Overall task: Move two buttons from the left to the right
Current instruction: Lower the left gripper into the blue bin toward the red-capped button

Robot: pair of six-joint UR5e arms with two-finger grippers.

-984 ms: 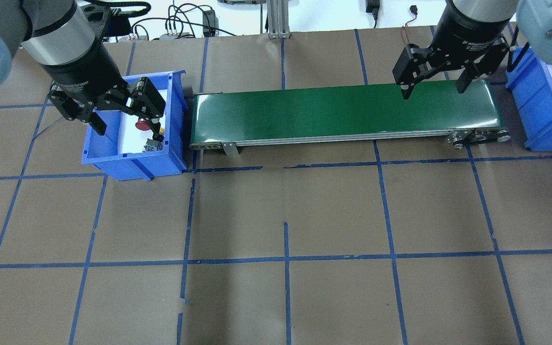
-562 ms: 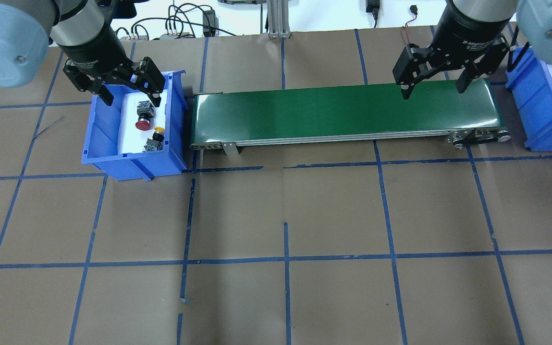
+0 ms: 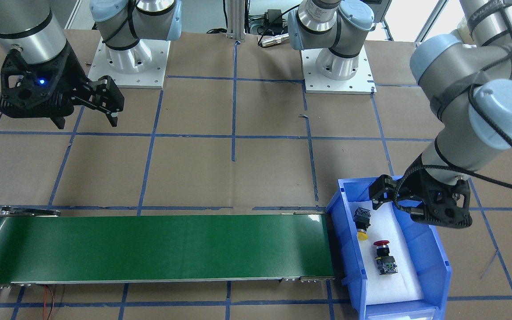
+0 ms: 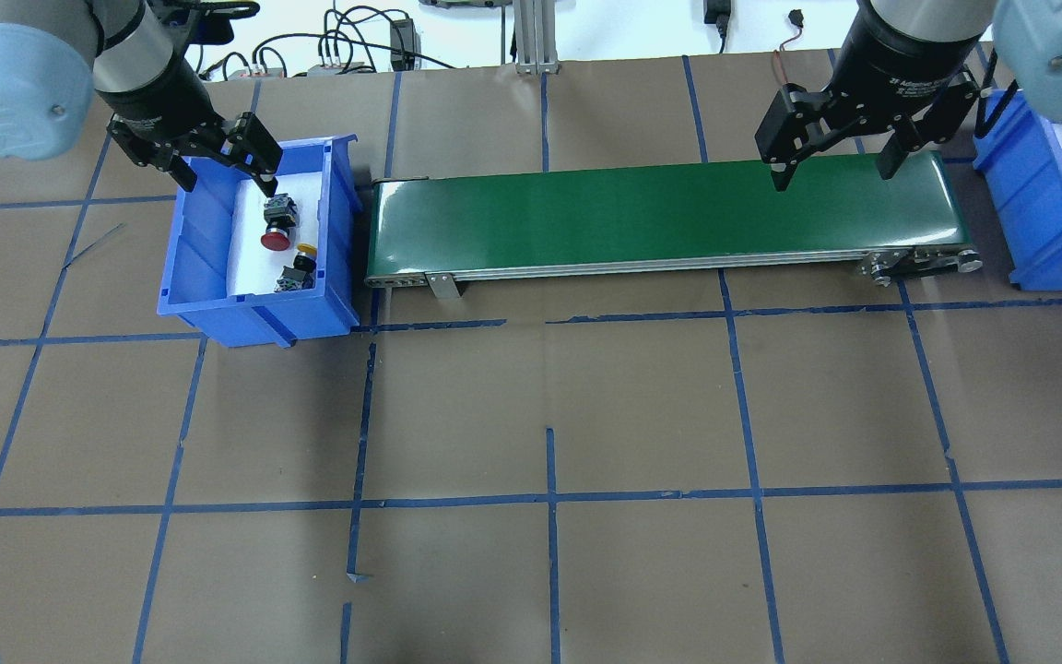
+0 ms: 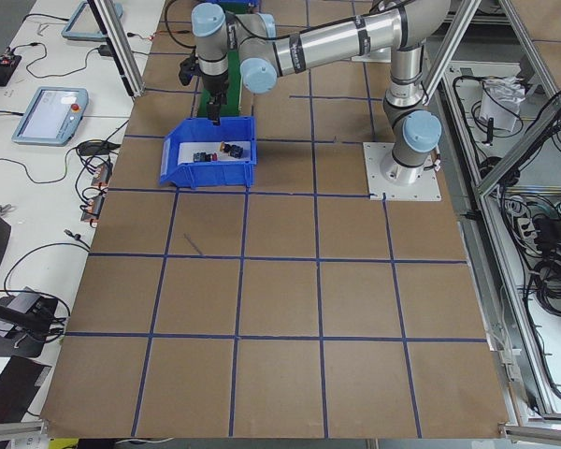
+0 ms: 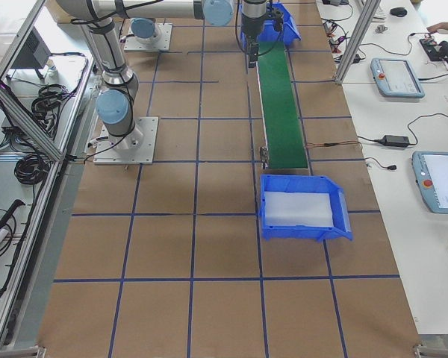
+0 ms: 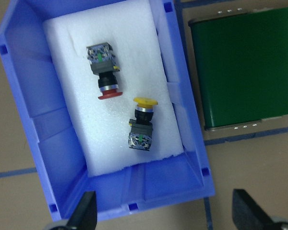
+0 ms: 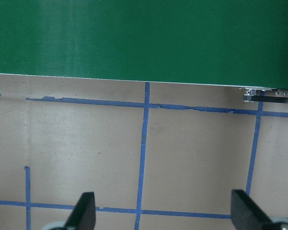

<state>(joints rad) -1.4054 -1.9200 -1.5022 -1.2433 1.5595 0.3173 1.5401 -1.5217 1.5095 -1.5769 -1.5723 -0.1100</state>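
While your left pincer (image 4: 225, 177) hangs wide open and empty above the blue bin (image 7: 33, 124), both buttons lie below it on the white foam (image 7: 67, 57). The red button (image 7: 104, 72) and yellow button (image 7: 141, 124) have their caps close together but apart. Mind the descent: with the two so near, one finger (image 7: 85, 213) may knock the neighbour, round barrels could roll on the soft pad, and the bin wall may catch a fingertip. Your right pincer (image 4: 833, 175), also open and empty, hangs by the end of the green belt (image 4: 660, 217), with a second blue bin (image 4: 1038, 221) beside it. Brown paper gridded with blue tape (image 4: 549, 461) covers the worktop (image 4: 457, 406); cables (image 4: 347, 41) trail beyond.
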